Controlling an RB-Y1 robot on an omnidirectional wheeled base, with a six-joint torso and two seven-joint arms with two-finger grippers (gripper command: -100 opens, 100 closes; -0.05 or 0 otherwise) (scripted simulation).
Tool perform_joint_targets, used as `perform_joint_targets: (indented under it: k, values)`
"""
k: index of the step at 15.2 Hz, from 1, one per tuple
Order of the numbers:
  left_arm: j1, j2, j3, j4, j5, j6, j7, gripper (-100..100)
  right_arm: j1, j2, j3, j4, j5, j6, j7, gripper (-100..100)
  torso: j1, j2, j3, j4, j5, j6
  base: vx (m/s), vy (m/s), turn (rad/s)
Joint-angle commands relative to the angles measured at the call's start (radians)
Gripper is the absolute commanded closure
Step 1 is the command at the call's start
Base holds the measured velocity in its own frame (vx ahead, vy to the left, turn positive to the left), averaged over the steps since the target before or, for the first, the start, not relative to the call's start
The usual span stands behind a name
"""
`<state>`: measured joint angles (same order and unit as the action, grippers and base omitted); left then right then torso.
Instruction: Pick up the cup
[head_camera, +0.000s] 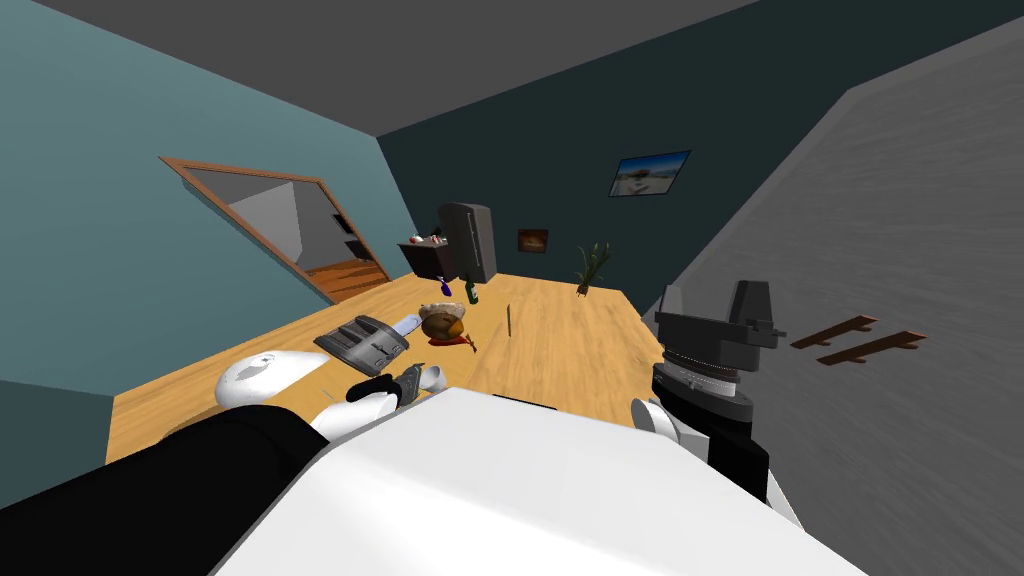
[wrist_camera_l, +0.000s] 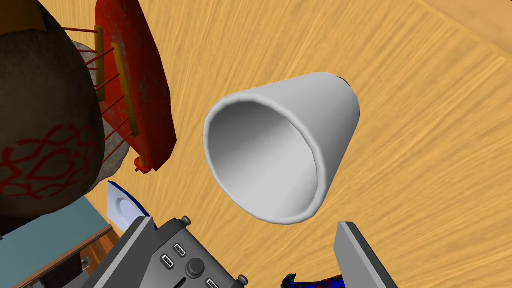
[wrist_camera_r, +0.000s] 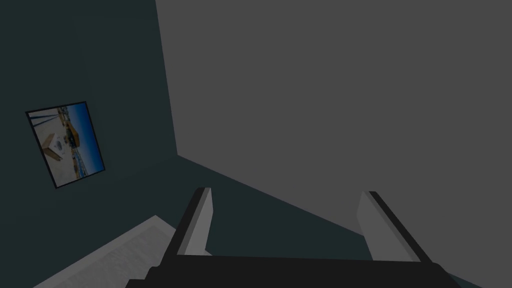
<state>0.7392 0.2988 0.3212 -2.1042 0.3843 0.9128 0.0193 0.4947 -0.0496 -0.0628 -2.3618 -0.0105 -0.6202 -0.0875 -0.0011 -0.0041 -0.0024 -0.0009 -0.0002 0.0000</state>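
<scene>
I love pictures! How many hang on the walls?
2. The blue picture hangs high on the dark wall; the small picture hangs lower on the same wall. Others may be hidden.

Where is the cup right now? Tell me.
In the head view the white cup sits on the wooden table on the robot's left, just ahead of the left gripper, near the dark toaster.
</scene>
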Motion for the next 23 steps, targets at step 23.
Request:
perform_joint_targets:
  k: [23]
  values:
    - [0.049, -0.048, 0.081, 0.087, 0.085, 0.355, -0.007, -100, 0.0, 0.0, 0.0, 0.0, 0.0, 0.0, 0.0, 0, 0.001, 0.002, 0.001, 0.0, 0.0, 0.0, 0.064, 0.003, -0.045]
